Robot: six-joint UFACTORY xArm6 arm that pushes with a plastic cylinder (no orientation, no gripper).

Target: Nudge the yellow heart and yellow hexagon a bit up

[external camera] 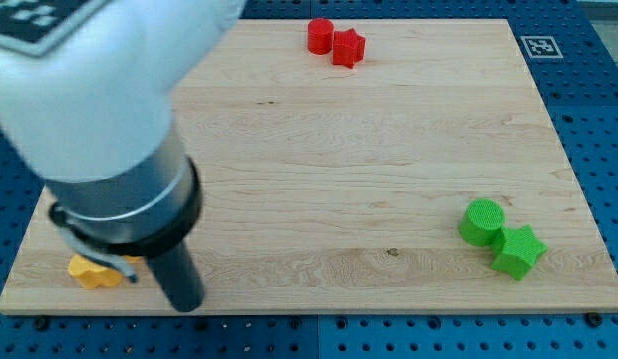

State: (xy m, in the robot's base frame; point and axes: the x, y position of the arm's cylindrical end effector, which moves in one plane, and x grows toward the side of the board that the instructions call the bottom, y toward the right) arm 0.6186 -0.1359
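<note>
Down at the view's lower left, our arm (100, 120) fills the corner: a broad white body slants in from the view's top left, narrows into a dark collar, and ends in a dark rod (179, 274) leaning slightly toward the view's bottom right. We carry no fingers at all, so nothing opens, closes or holds anything; my tip (188, 305) sits at the rod's lower end, close to the board's bottom edge. Just to the view's left of my tip lies a yellow block (93, 271), partly covered by the collar, so we cannot tell whether it is the heart or the hexagon, nor whether one piece or two lie there. What shows of it stretches left to right, but its pointing direction cannot be read. An orange sliver (133, 261) peeks out beside it under the collar. My tip is near the yellow block but apart from it. On the wooden board (329, 170), a red cylinder (320, 35) touches a red star (348, 47) at the view's top, and a green cylinder (482, 221) touches a green star (518, 251) at the lower right.
</note>
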